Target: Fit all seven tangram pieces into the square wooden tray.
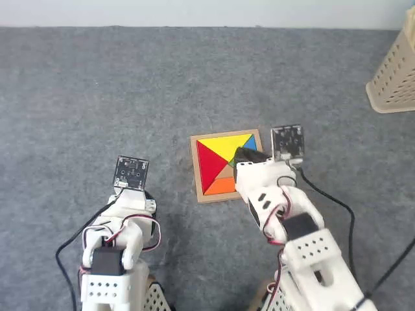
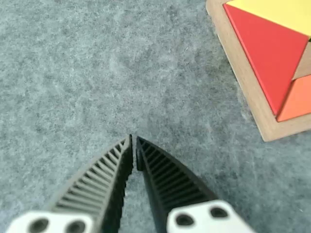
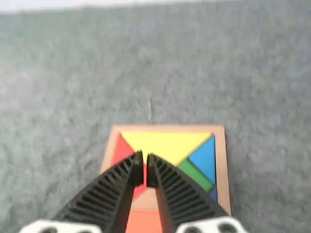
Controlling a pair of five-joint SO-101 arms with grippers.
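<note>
The square wooden tray point(image 1: 197, 175) lies at the table's middle, holding a red triangle point(image 1: 209, 166), a yellow triangle point(image 1: 225, 146), an orange piece point(image 1: 221, 186) and a blue piece point(image 1: 251, 141). In the right wrist view the tray point(image 3: 221, 160) also shows a green piece point(image 3: 194, 174). My right gripper point(image 3: 144, 170) hovers over the tray's middle, shut with nothing held; in the high view its dark fingers point(image 1: 245, 156) cover the tray's right part. My left gripper point(image 2: 133, 144) is shut and empty over bare carpet, left of the tray point(image 2: 240, 73).
A grey carpet-like mat covers the table. A perforated beige basket point(image 1: 395, 71) stands at the far right edge. A black cable point(image 1: 337, 207) runs from the right arm across the mat.
</note>
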